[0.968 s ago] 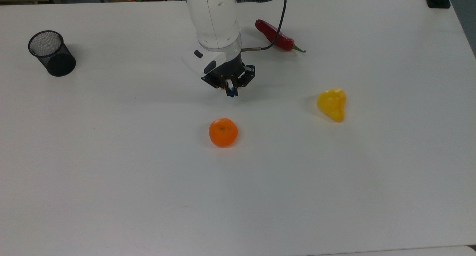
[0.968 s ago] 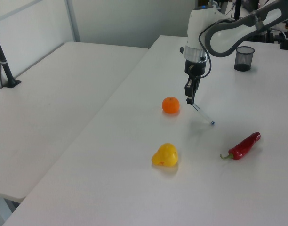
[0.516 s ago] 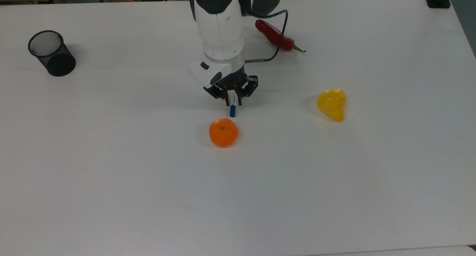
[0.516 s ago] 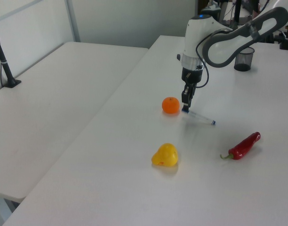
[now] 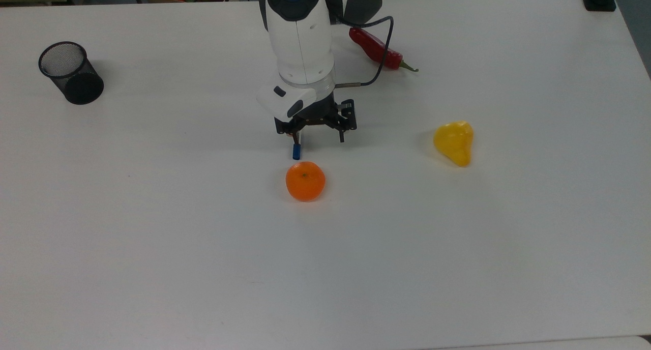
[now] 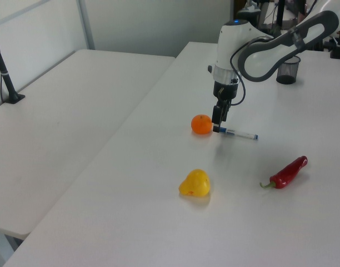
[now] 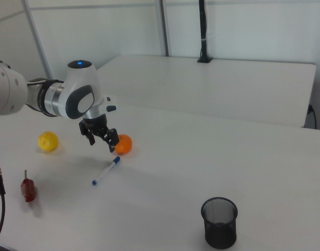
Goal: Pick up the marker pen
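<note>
Since a second ago the marker pen (image 6: 235,134) has dropped out of the claw: then it hung slanted with one end pinched, now it lies flat on the white table (image 5: 152,248), free of the fingers. Its blue cap points at the orange (image 6: 201,124) and stops just short of it; the small blue tip lies at the far end, toward the red chilli (image 6: 289,172) but well apart from it. In the right view the pen (image 7: 106,171) lies slanted, below and just beside the gripper (image 7: 100,137). The gripper (image 5: 316,134) hangs over the cap end with its jaws spread wide and nothing between them. Yellow pepper (image 5: 454,142) and black mesh cup (image 5: 70,73) sit well away, no hindrance. Risks, as judged: the barrel is slim and round, so a finger landing on it rather than beside it would likely roll it or flick it aside. A grip at the very cap end would probably let the long barrel swing and slip out. Closing near the cap could also nudge the orange, which would roll.
</note>
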Motion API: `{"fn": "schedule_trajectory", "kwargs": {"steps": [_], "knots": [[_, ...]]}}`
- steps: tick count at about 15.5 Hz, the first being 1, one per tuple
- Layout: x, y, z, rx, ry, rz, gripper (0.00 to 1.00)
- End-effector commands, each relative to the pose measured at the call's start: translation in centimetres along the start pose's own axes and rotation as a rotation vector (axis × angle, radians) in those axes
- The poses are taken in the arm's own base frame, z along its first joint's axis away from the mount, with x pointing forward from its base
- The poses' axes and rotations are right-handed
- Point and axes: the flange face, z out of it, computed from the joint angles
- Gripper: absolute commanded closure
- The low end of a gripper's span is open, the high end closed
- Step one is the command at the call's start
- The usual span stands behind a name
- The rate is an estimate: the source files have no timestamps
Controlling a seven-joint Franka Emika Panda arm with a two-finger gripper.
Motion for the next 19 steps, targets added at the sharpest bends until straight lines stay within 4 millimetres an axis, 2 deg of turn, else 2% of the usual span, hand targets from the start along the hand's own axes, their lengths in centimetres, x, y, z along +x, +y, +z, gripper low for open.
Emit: {"fn": "schedule_trajectory", "kwargs": {"steps": [1,7,12,15,17,19], "knots": [[-1.2,-0.1,-5.1,-0.026,-0.030,0.012,0.00],[-4.2,1.4,-15.0,-0.047,-0.047,0.043,0.00],[-7.2,5.1,-22.4,-0.053,-0.089,0.120,0.00],[-7.9,7.1,-25.9,-0.052,-0.122,0.160,0.00],[-8.5,8.1,-27.5,-0.048,-0.093,0.180,0.00],[-8.7,9.1,-28.0,-0.044,-0.078,0.182,0.00]]}}
